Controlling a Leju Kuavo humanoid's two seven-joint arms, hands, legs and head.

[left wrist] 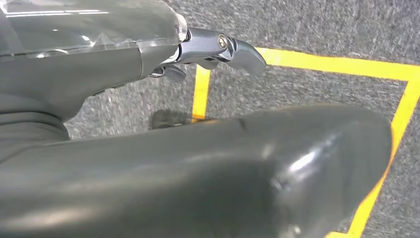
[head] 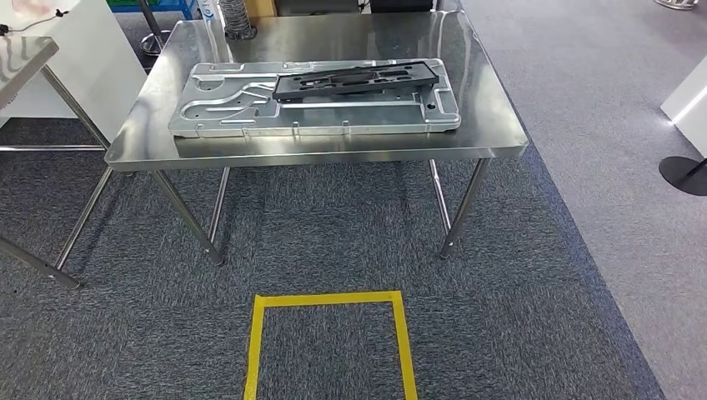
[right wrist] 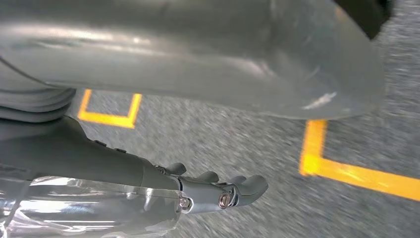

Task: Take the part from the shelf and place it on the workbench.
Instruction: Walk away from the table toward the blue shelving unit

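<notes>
A long black part point(head: 358, 81) lies flat on a large silver stamped panel point(head: 250, 104), toward its far right side. The panel rests on the steel workbench point(head: 333, 152) straight ahead of me. My left hand point(left wrist: 198, 54) hangs low over the grey carpet, fingers loosely extended and holding nothing. My right hand point(right wrist: 213, 191) also hangs above the carpet, fingers apart and empty. Both hands are far from the bench.
A yellow tape square point(head: 329, 298) marks the carpet in front of the bench; its lines also appear as yellow tape point(left wrist: 341, 64) and yellow tape point(right wrist: 356, 173) under the hands. A second steel table point(head: 25, 58) stands at the left. A black round base point(head: 684, 175) sits at the right.
</notes>
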